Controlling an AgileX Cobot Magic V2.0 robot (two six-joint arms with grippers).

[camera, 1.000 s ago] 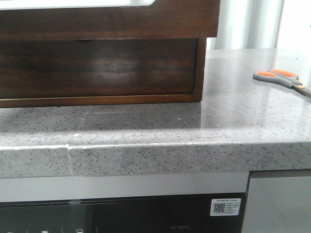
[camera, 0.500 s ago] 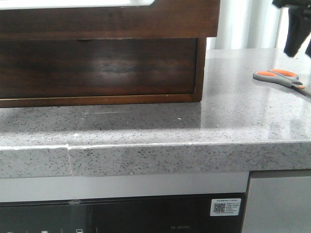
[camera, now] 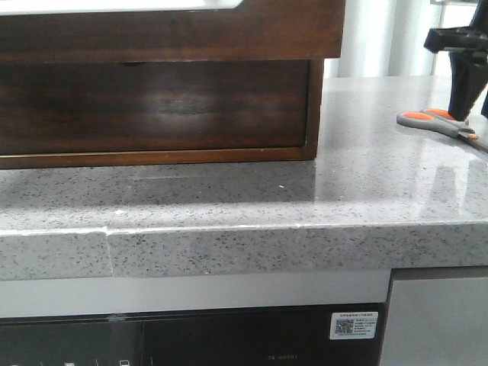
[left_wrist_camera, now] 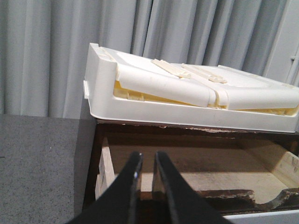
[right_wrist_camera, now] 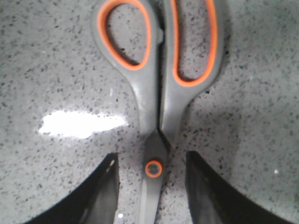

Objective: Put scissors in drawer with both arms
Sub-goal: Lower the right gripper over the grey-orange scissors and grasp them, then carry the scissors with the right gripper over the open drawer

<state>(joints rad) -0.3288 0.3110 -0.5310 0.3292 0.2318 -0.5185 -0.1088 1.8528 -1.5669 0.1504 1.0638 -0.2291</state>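
The scissors (camera: 441,122), with grey handles, orange-lined loops and blades closed, lie flat on the stone counter at the far right. In the right wrist view the scissors (right_wrist_camera: 156,93) lie between my fingers. My right gripper (camera: 462,105) is open, just above the counter, with one finger on each side of the pivot (right_wrist_camera: 150,158). The drawer (camera: 168,34) is pulled out at the top left, its white lining showing. My left gripper (left_wrist_camera: 145,158) is over the drawer. Its jaws are nearly together, with dark wood between them lower down.
Under the drawer is a lower dark drawer front (camera: 152,107) with a half-round notch. A white plastic tray (left_wrist_camera: 187,93) lies on the cabinet top, above the open cavity (left_wrist_camera: 196,163). The speckled counter (camera: 305,206) ends in a front edge, with an appliance panel (camera: 191,339) below.
My right gripper has come into the front view from the top right and dropped down over the scissors. The scissors and drawer have not moved.
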